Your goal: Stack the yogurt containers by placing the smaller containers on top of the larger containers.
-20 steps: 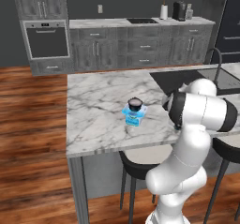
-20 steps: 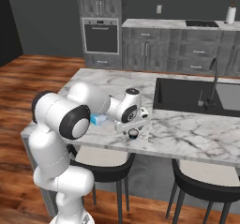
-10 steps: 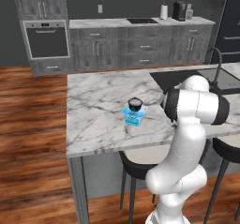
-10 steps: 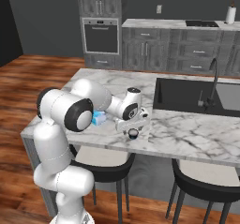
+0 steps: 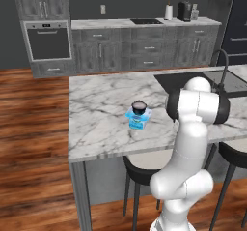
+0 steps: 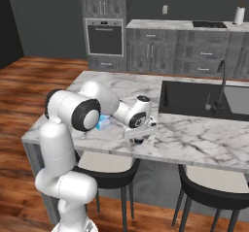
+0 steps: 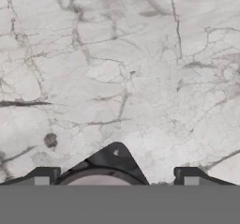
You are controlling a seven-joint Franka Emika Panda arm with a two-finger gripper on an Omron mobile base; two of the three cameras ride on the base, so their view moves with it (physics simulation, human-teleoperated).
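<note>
Left base view: marble bench (image 5: 101, 104) spans the middle of the room, with a dark sink (image 5: 193, 82) set in its right part. Arm (image 5: 195, 123) rises from the lower right and bends over the near edge of the bench, in front of the sink. Two dark stools (image 6: 104, 170) stand under the near edge, seen in the right base view.

Light-blue tub (image 5: 137, 119) sits upright near the middle of the bench, left of the arm. Wider dark cup (image 5: 139, 107) rests on top of the tub, pale top facing up, centred on it as far as this view shows. In the right base view only a corner of the tub (image 6: 102, 124) shows behind the forearm.

Right base view: hand (image 6: 141, 140) points down at the bench close to its near edge, right of the tub and well apart from it. A small dark round thing shows just under the hand; too small to tell if it touches the fingers.

Hand view: tiny dark cup (image 7: 105, 169) with pale top lies at the bottom edge, between the two fingertips (image 7: 43, 176). Fingers stand wide, one at each side of the cup, with marble visible between cup and the right tip only; nothing gripped.
</note>
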